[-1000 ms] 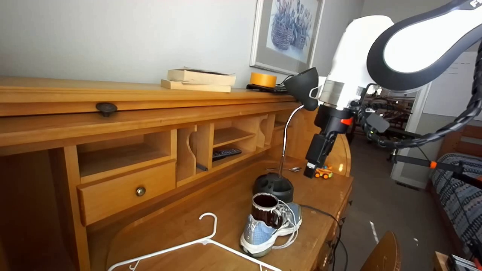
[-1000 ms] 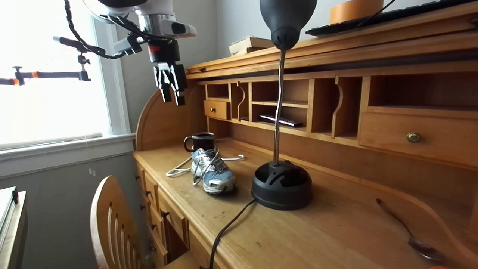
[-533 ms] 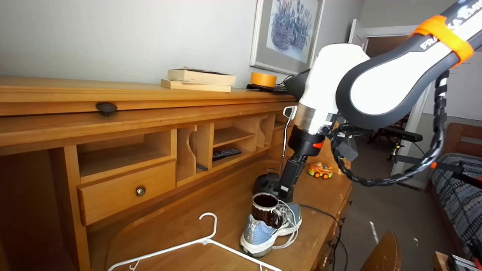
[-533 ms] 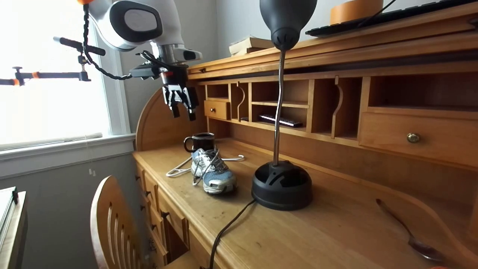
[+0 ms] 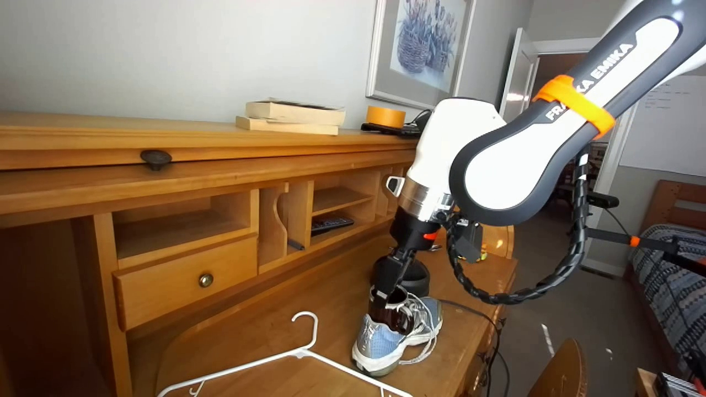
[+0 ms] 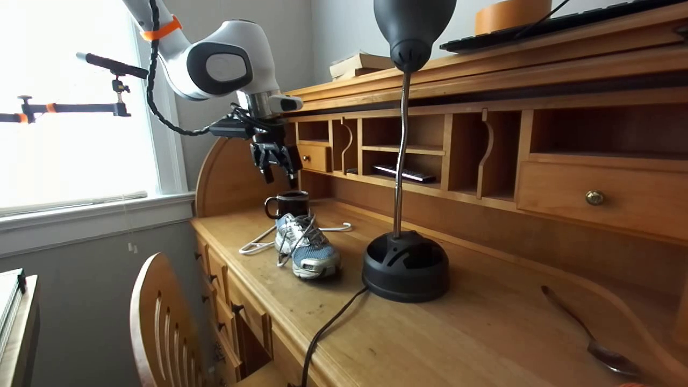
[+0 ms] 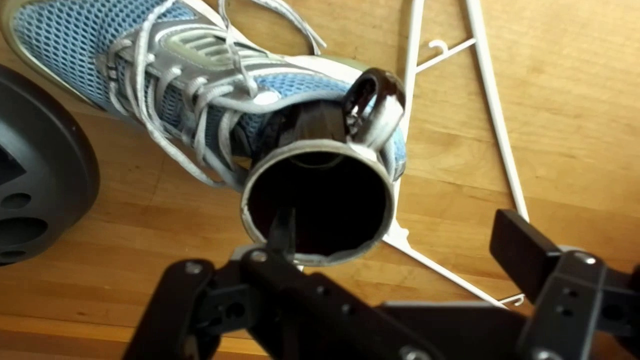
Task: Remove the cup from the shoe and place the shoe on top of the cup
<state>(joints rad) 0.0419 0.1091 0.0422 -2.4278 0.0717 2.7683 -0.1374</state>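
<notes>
Dark cup [image 6: 294,205] sat mouth up in the light blue and white shoe [image 6: 307,248], lower part down in the heel-end opening, handle toward the front edge of the wooden desk [image 6: 484,333]. Shoe sole-down on desk, laces loose. Gripper [image 7: 394,225] was over the cup, jaws spread wide. Wrist view: one finger overlapped the cup's mouth, the other stood well outside the rim; couldn't tell whether the first touched or dipped in. In an exterior view the fingertips [image 6: 267,174] showed just above the rim. White hanger [image 5: 300,352] lay at the heel; under the shoe or just beside, couldn't tell. Black lamp base [image 6: 406,285] stood near the shoe, apart from it, cable [image 6: 327,325] trailing over the front edge. Spoon [image 6: 613,359] lay farther along the desk. Remote [image 5: 331,224] was in a cubby. On the top shelf: stacked books [image 5: 295,117], and an orange roll [image 5: 385,117] by a black keyboard [image 6: 591,18]. Wooden chair [image 6: 146,306] stood at the desk's front; framed picture [image 5: 422,52] hung on the wall behind.
</notes>
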